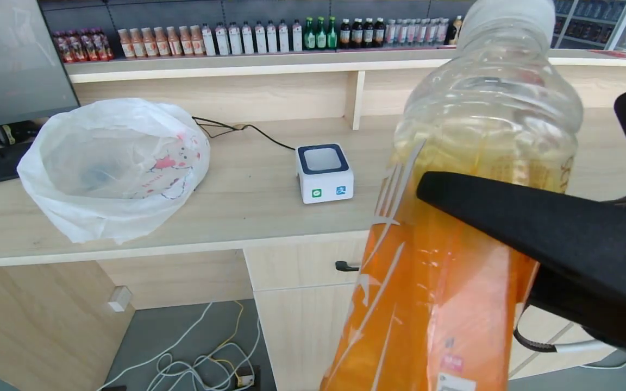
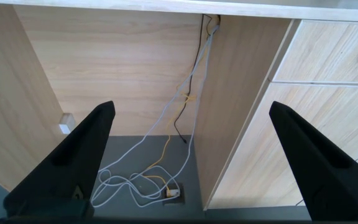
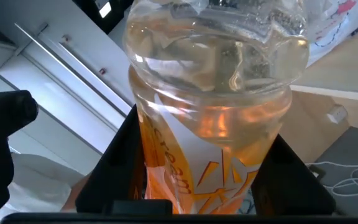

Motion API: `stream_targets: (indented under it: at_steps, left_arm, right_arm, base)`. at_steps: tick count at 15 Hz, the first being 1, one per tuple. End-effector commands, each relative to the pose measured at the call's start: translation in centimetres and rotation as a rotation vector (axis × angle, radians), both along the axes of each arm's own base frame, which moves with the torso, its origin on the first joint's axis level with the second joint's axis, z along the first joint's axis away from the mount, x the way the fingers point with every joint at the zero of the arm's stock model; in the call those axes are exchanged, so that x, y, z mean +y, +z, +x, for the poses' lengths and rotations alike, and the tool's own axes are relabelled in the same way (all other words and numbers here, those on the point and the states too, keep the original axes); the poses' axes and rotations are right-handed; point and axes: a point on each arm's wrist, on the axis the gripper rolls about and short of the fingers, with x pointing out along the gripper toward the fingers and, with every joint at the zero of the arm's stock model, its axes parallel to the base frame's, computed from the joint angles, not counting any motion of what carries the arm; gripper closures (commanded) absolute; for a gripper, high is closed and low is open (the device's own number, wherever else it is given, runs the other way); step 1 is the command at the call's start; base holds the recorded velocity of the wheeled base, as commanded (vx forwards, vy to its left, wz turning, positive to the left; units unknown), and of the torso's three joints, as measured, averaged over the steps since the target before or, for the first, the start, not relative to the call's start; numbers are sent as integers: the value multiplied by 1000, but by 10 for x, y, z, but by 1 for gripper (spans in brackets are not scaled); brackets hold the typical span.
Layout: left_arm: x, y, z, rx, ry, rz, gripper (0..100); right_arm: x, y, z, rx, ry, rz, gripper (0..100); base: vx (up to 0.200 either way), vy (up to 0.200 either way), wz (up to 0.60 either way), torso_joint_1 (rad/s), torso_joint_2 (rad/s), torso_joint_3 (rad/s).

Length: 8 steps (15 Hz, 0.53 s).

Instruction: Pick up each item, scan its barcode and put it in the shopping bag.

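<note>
Head view: right tool [image 1: 525,155] pinches orange bottle [image 1: 438,282], near upright, top leaning right; left tool [image 2: 191,109] spread

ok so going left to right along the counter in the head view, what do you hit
shopping bag → black cable → scanner → orange drink bottle, held up close in front of the counter by the right gripper

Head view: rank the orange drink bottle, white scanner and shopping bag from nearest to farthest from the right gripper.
1. The orange drink bottle, held in the right gripper.
2. The white scanner, middle of the counter.
3. The shopping bag, at its left end.
</note>
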Motion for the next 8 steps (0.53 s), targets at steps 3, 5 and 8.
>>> stream_targets:
  at_steps: [3, 5, 8]
  left_arm:
    - [0, 0, 0, 0, 1, 0, 0]
    - [0, 0, 0, 0, 1, 0, 0]
    - [0, 0, 0, 0, 2, 0, 0]
  right_arm:
    - [27, 1, 17, 14, -2, -14, 100]
    - [29, -2, 18, 21, -1, -23, 100]
    - [29, 1, 18, 28, 3, -9, 100]
  base:
    - [0, 0, 0, 0, 0, 0]
    - [0, 0, 0, 0, 0, 0]
    - [0, 0, 0, 0, 0, 0]
